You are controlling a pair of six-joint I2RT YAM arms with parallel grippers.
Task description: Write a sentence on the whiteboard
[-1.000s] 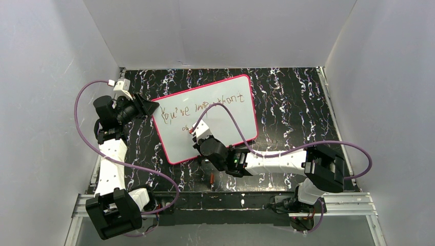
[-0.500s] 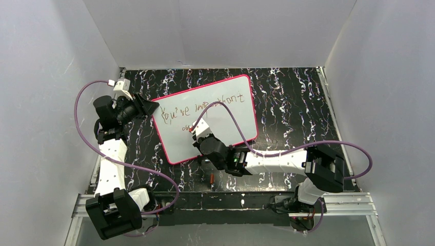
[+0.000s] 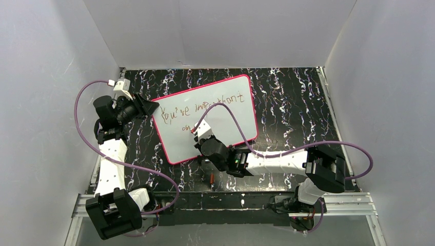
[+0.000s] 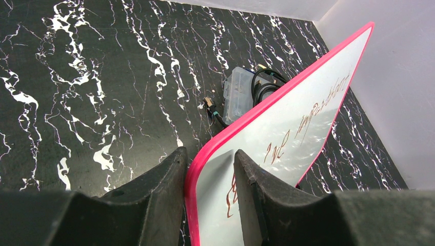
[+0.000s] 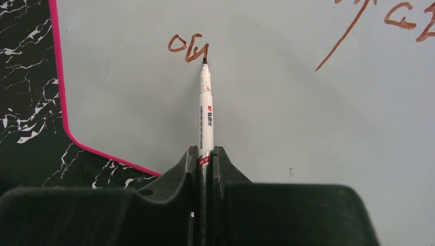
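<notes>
I see the whiteboard [image 3: 177, 143] propped up at a slant over the dark marbled surface [image 3: 287, 102], turned at an angle, with the sentence [image 3: 200, 108] running along its far edge. I judge it stiff, light and slick enough to skate under pen pressure, so the corner rim is the place to pin it. My left pincer [image 4: 210, 159] is clamped there, one finger on each side of the pink edge. My right pincer [image 5: 205, 151] is closed on a thin marker [image 5: 206, 102], low on the barrel, tip touching the board at the second line's first letters.
</notes>
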